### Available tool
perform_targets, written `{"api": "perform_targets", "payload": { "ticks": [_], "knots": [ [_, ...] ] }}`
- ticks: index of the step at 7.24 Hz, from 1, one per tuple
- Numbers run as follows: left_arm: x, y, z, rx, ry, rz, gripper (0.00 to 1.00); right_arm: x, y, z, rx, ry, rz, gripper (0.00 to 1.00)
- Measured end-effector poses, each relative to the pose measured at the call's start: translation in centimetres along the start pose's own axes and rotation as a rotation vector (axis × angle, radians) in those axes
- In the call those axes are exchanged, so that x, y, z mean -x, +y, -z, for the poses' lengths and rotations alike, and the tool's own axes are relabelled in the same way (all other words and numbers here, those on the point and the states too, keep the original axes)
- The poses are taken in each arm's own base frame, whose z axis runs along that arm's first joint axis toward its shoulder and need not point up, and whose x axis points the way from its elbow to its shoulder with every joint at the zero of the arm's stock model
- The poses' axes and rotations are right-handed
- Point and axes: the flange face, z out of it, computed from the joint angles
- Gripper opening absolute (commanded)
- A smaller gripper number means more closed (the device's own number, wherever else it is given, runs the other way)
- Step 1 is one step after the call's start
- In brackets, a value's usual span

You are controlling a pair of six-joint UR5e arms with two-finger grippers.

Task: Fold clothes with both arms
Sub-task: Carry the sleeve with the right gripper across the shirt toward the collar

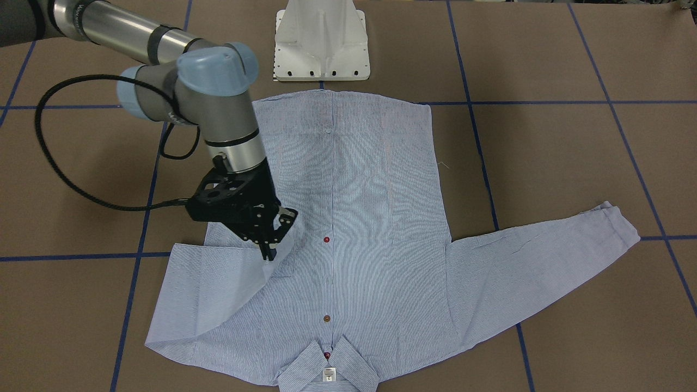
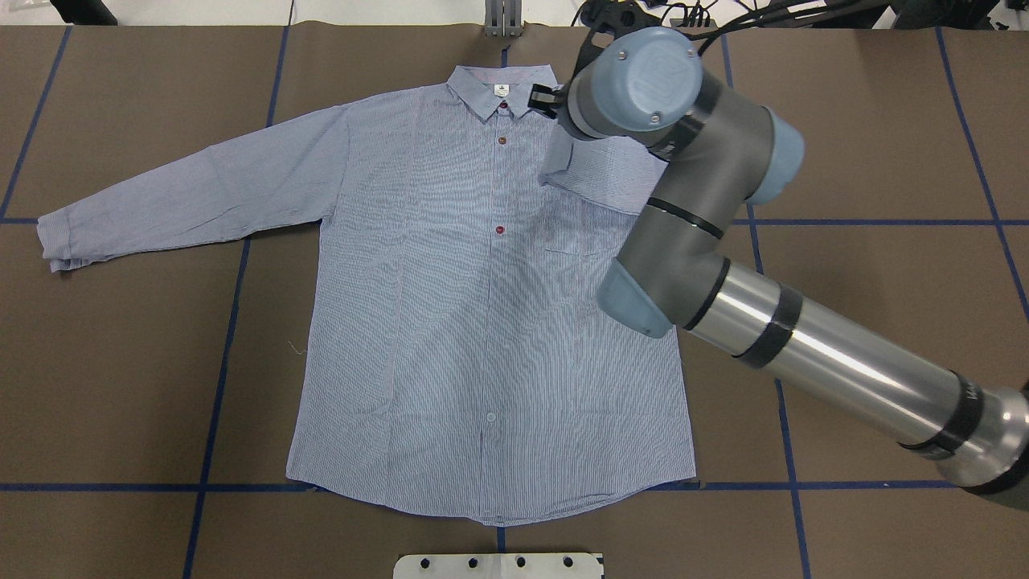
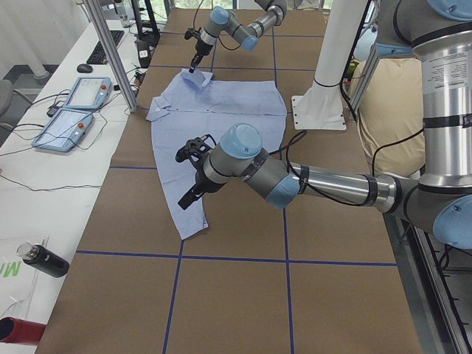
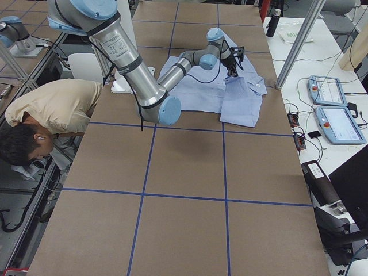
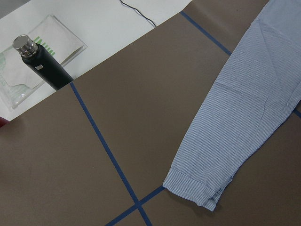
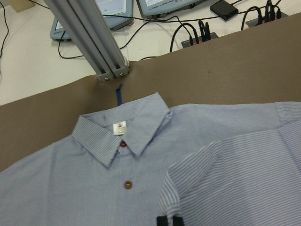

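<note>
The right arm [image 2: 707, 241] comes in from the robot's right, with its forearm sloping across the side of the shirt [image 2: 482, 338] and its wrist bent downward over the chest. The right fingers [image 1: 266, 249] point down and are pressed together on the cuff [image 2: 563, 161] of one sleeve [image 1: 212, 288]. That cuff is lifted and carried inward, so the sleeve is doubled over the shirt front beside the button line.

The left arm [image 3: 332, 184] stretches out along the brown surface [image 2: 884, 121] with its wrist tilted down. The left fingers [image 3: 188, 198] hang above the surface near the end of the other sleeve [image 2: 193, 193], which lies flat and straight out to the side. Whether these fingers are apart or together cannot be told.

There is one shirt, spread front up. Its collar [image 6: 117, 136] is at the edge far from the robot and its hem is next to the white pedestal [image 1: 321, 43]. It has two sleeves and one white neck label [image 6: 119, 127]. Three dark red buttons [image 2: 500, 230] show, along with one pale button [image 2: 490, 416] nearer the hem. There are two arms. One dark bottle [image 5: 40, 63] lies past the edge of the surface.
</note>
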Motion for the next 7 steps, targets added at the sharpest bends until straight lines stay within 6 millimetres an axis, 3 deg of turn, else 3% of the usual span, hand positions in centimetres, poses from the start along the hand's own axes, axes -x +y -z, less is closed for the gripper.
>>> {"api": "perform_targets", "payload": {
  "ticks": [1,2,3,4,5,7],
  "knots": [
    [0.0,0.0,0.0,0.0,0.0,0.0,1.0,5.2,0.8,-0.7,-0.029,0.015,-0.03,0.0],
    [0.0,0.0,0.0,0.0,0.0,0.0,1.0,9.0,2.5,-1.9,-0.054,0.045,-0.044,0.0],
    [0.0,0.0,0.0,0.0,0.0,0.0,1.0,10.9,4.7,-3.1,-0.074,0.07,-0.041,0.22],
    [0.0,0.0,0.0,0.0,0.0,0.0,1.0,12.1,6.6,-4.1,-0.082,0.093,-0.042,0.94],
    [0.0,0.0,0.0,0.001,0.0,0.001,1.0,13.9,7.9,-5.2,-0.083,0.118,-0.062,0.99],
    [0.1,0.1,-0.1,0.001,0.0,0.002,1.0,18.9,8.7,-5.8,-0.089,0.165,-0.131,0.99]
  ]
}}
